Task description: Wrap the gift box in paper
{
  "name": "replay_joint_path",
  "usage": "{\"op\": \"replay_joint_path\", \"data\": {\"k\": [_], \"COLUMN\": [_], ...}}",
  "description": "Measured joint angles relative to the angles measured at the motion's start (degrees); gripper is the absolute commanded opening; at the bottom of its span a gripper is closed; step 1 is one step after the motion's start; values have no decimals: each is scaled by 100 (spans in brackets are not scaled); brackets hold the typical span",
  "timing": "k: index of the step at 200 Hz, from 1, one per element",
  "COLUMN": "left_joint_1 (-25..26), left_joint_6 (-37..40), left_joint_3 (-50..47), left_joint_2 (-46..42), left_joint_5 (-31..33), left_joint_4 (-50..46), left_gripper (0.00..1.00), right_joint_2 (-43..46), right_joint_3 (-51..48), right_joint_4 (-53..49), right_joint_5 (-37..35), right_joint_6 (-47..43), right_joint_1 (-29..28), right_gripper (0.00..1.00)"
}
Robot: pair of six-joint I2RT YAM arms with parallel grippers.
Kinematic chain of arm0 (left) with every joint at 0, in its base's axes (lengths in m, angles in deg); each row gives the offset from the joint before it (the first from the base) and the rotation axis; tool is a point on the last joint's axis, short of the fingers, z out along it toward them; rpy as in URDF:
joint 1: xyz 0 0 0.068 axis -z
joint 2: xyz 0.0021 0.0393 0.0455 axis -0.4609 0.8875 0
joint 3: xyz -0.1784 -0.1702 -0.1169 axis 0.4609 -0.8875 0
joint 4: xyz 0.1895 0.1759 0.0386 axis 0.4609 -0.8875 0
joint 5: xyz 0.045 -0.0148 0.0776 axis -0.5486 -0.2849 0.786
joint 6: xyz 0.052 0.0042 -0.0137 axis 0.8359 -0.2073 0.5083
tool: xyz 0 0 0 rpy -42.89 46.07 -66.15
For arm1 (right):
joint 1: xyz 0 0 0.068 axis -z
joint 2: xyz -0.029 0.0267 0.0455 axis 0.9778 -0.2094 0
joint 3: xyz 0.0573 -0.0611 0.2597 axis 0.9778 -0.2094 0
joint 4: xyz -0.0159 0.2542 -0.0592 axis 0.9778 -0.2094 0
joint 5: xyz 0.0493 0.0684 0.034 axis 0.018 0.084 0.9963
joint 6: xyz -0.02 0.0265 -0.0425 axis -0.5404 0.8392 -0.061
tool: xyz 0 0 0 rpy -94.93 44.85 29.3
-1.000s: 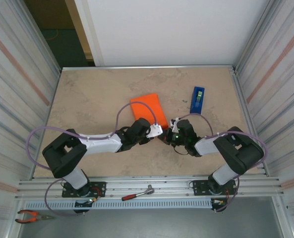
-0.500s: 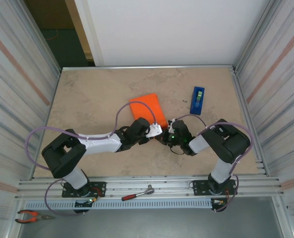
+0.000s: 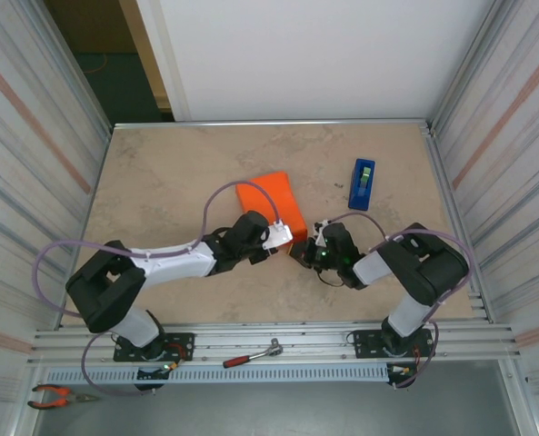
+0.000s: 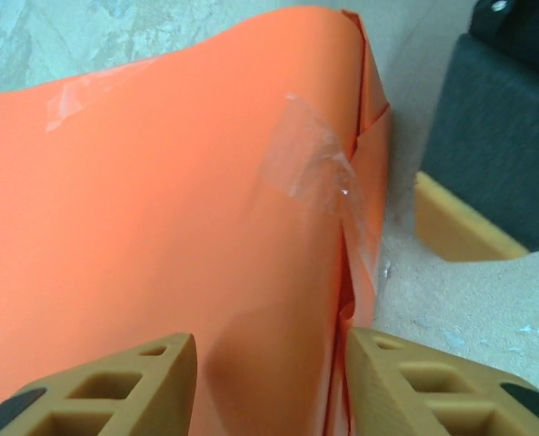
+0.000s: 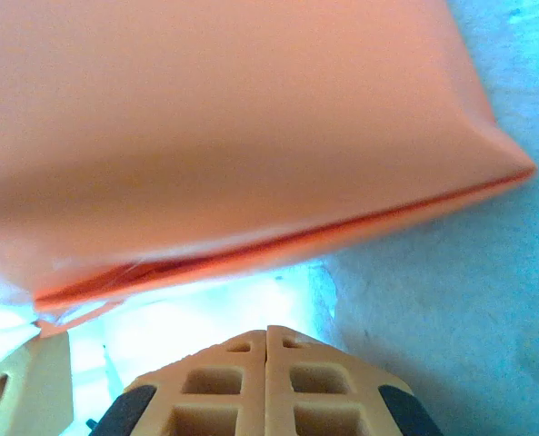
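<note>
One orange paper-wrapped box [image 3: 271, 202] and one blue tape dispenser [image 3: 362, 183]. Two robot arms: left arm [image 3: 174, 261], right arm [image 3: 405, 265]. One ratchet wrench [image 3: 251, 354], one pair of pliers [image 3: 58, 395].

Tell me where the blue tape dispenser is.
In the top view, the blue tape dispenser sits on the table's far right part, apart from and right of the orange gift box.
</note>
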Motion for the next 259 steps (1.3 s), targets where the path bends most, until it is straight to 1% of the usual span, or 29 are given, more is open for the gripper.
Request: {"op": "replay_joint_path", "data": {"k": [35, 71, 104, 143, 164, 259], "left_joint_1": [-105, -144, -417, -855, -1008, -1047], "left_joint_6": [-146, -249, -400, -649, -763, -890], "left_joint_3": [0, -2, -2, -2, -7, -94], "left_joint_2": [-278, -402, -713, -981, -1025, -1038], "left_joint_5": [-160, -232, -328, -385, -400, -402], "left_joint_4": [-68, -70, -59, 17, 96, 111], "left_gripper": [46, 47, 47, 48, 48, 48], "right_joint_2": [621, 1285, 1582, 1513, 1360, 531], "right_joint_3": [7, 343, 758, 1088, 1235, 1703], "right_joint_4": [-476, -1344, -1904, -2197, -2227, -2223], "right_joint_5": [79, 166, 205, 332, 354, 485], "right_joint_6": [-116, -385, -625, -769, -774, -776], "right_joint_1": [22, 46, 212, 350, 350, 501], "right_gripper": [0, 0, 0, 0, 0, 0]}}
